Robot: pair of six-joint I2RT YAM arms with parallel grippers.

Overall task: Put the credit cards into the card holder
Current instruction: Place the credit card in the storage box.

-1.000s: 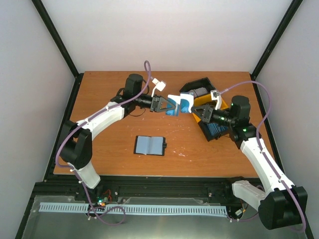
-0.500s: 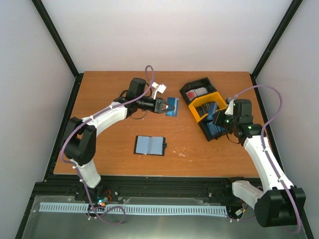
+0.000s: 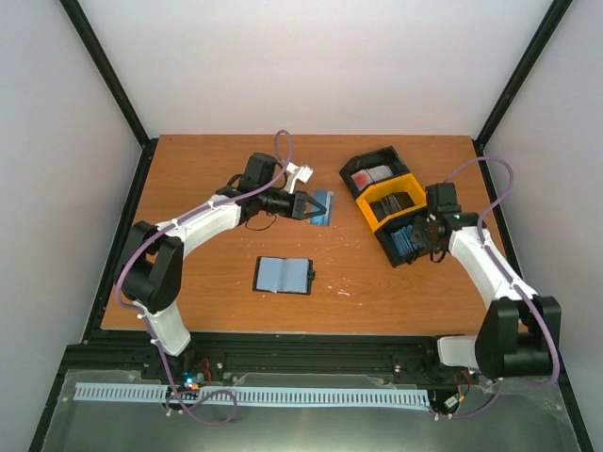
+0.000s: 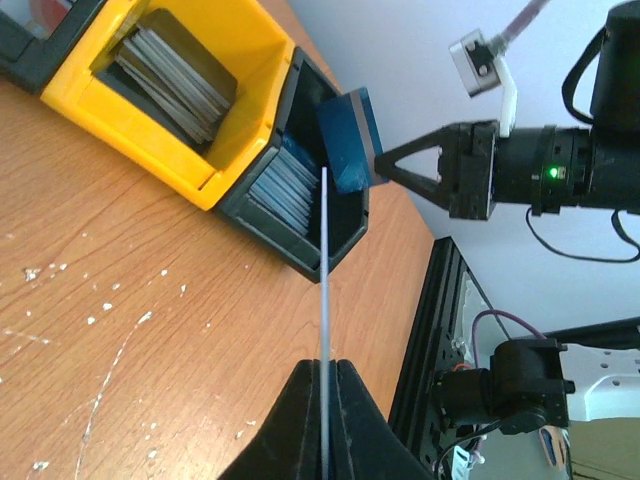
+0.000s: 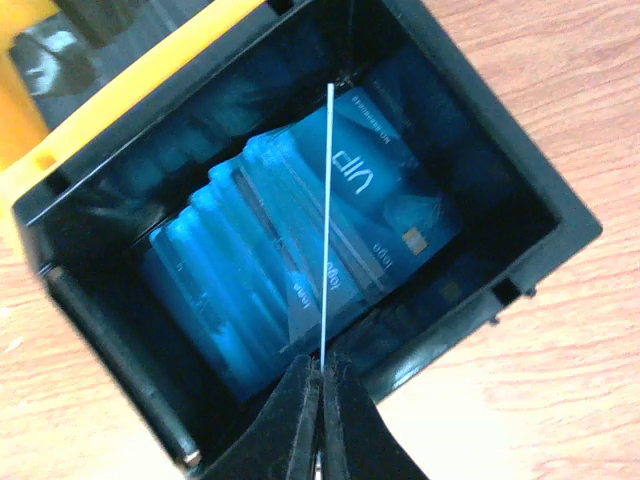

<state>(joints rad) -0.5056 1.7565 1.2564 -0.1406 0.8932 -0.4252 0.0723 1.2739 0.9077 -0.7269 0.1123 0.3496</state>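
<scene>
Claws are now drawn apart: blue card (image 3: 323, 205) is pinched in left claw (image 3: 310, 205), second card (image 4: 350, 135) in right claw (image 4: 383, 165); holder (image 3: 283, 275) is not yet loaded.

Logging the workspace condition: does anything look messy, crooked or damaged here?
Only minor things. White flecks are scattered on the table near the tray row, which sits diagonal to the table edges. The blue cards in its black end tray lean fanned rather than stacked. Nothing looks broken.
</scene>
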